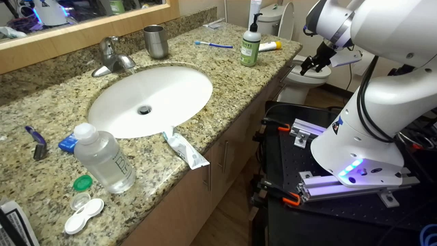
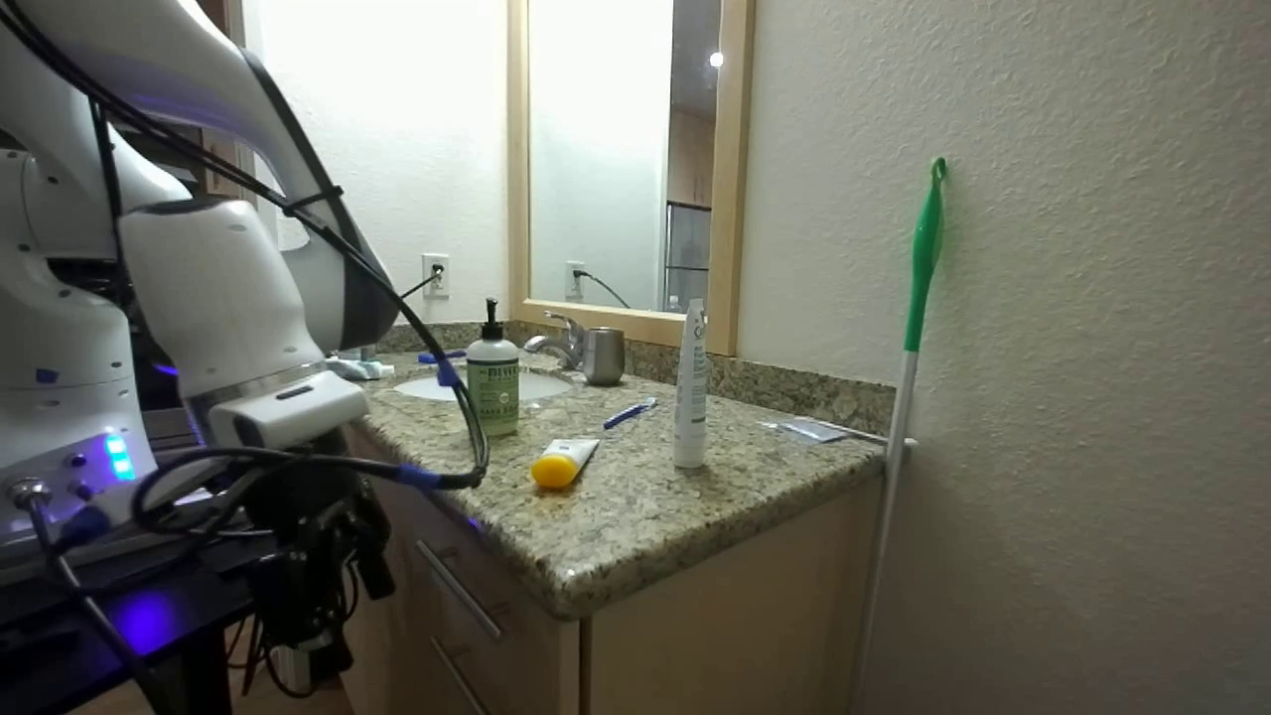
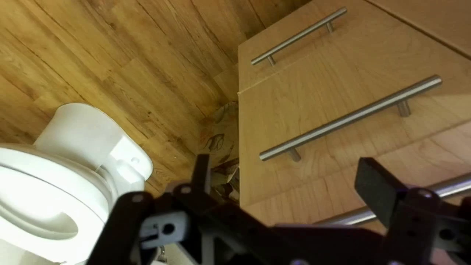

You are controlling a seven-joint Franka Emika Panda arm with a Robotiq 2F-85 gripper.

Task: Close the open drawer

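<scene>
A stack of light wood drawers with steel bar handles is in the vanity. In the wrist view I see the top drawer front [image 3: 305, 191], a middle drawer front [image 3: 323, 103] and a low drawer front [image 3: 320, 46]. The fronts look about flush with each other; no drawer inside shows. The top drawer front also shows in an exterior view [image 2: 531, 626]. My gripper [image 3: 290, 178] is open and empty, fingers spread in front of the top drawer, whose handle [image 3: 353, 219] is partly hidden behind it. In both exterior views the gripper [image 1: 311, 69] [image 2: 348, 606] hangs beside the vanity front, apart from it.
The granite counter [image 1: 225, 78] holds a soap bottle [image 1: 251, 46], a yellow-capped tube [image 1: 269, 46] and a standing white tube [image 2: 690, 397]. A toilet [image 3: 55, 198] stands close on the gripper's side. The black robot table [image 1: 286, 222] faces the cabinet. A green-handled pole [image 2: 925, 258] leans on the wall.
</scene>
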